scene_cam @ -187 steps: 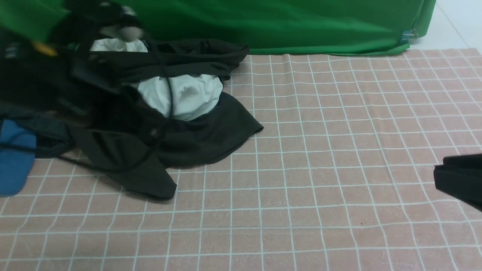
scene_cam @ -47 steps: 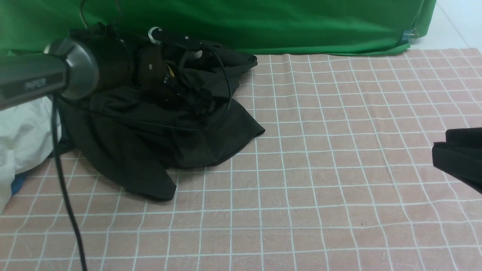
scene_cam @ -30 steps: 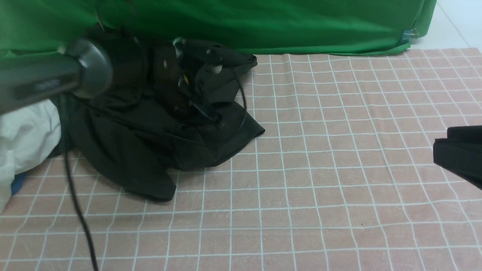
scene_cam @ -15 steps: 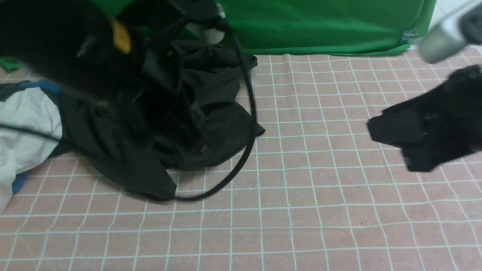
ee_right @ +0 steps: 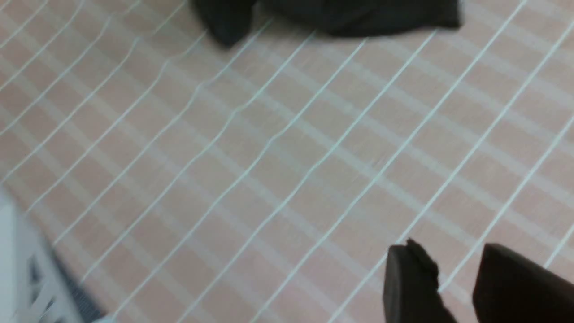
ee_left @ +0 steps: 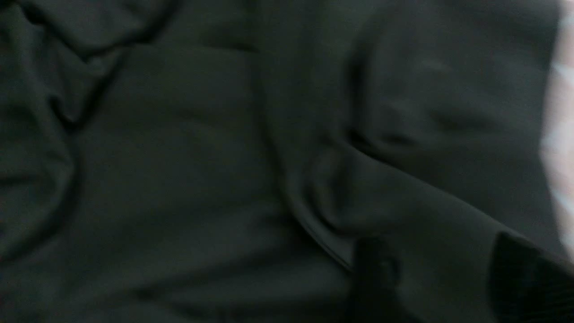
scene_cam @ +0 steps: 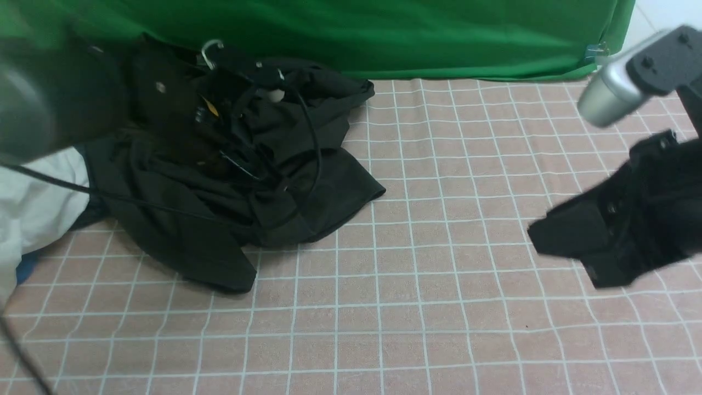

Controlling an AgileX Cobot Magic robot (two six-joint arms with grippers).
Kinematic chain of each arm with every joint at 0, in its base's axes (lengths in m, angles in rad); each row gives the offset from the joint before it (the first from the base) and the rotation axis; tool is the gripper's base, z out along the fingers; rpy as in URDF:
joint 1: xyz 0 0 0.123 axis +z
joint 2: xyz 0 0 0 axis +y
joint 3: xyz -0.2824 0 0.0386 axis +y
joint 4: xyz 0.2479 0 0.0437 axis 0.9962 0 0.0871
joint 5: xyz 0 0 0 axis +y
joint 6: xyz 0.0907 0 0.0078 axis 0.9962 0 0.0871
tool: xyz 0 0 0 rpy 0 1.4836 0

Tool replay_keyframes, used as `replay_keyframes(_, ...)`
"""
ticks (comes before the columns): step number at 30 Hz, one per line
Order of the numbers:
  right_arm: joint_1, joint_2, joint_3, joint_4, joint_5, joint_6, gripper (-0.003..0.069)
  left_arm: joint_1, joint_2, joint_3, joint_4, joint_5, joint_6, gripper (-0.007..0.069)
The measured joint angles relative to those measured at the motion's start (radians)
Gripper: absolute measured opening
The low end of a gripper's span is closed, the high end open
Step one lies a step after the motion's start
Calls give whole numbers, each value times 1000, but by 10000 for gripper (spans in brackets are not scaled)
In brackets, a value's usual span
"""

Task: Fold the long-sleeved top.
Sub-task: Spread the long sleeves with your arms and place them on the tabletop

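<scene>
The long-sleeved top [scene_cam: 285, 186] lies crumpled in a black heap at the back left of the checked cloth. My left gripper [scene_cam: 241, 162] reaches down into the heap, dark against dark. In the left wrist view its fingers [ee_left: 372, 269] stand apart, and black knit of the top [ee_left: 202, 157] fills the frame and shows in the gap of the gripper [ee_left: 444, 269]. My right gripper [scene_cam: 559, 252] hovers open over bare cloth at the right, far from the top. The right wrist view shows the gripper [ee_right: 457, 278] with only tablecloth between its fingers and an edge of the top [ee_right: 350, 15] beyond.
A white garment [scene_cam: 33, 203] lies at the left edge, with a blue patch [scene_cam: 24, 269] under it. A green backdrop [scene_cam: 439, 33] hangs along the far side. The pink checked tablecloth [scene_cam: 411, 318] covers the table. The left arm's cable [scene_cam: 312, 137] loops over the heap.
The left arm rose, then came back down onto the top, and its jaws have opened. The right arm has swung in from the right edge toward the middle. Earlier the white garment shifted off the heap to the left.
</scene>
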Motion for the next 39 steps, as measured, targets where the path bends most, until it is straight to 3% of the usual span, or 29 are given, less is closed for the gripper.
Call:
replay_keyframes(1,0,-2,0,0,4,0,239,2,8,-2,0,-8,2,421)
replay_keyframes(4,0,-40,0,11,24,-1,239,25,135,-48,2,-103,6,555)
replay_keyframes(8,0,-88,0,19,9,-1,239,29,250,-119,12,-139,7,566)
replay_keyframes(11,0,-107,0,22,-2,-1,235,29,270,-146,10,-139,7,514)
replay_keyframes(13,0,-120,0,23,-5,-1,235,26,281,-160,-7,-142,7,413)
replay_keyframes(17,0,-121,0,24,-6,-1,235,24,286,-164,-53,-126,10,113)
replay_keyframes(18,0,-121,0,24,-6,-1,235,24,286,-165,-59,-121,10,76)
replay_keyframes(26,0,-121,0,-2,-53,-7,235,17,195,-173,-98,65,70,52)
replay_keyframes(35,-5,-121,0,-410,-152,271,240,-173,-53,-173,-133,258,115,52)
replay_keyframes(39,-44,-121,0,-497,-125,334,240,-315,-123,-143,-111,333,79,52)
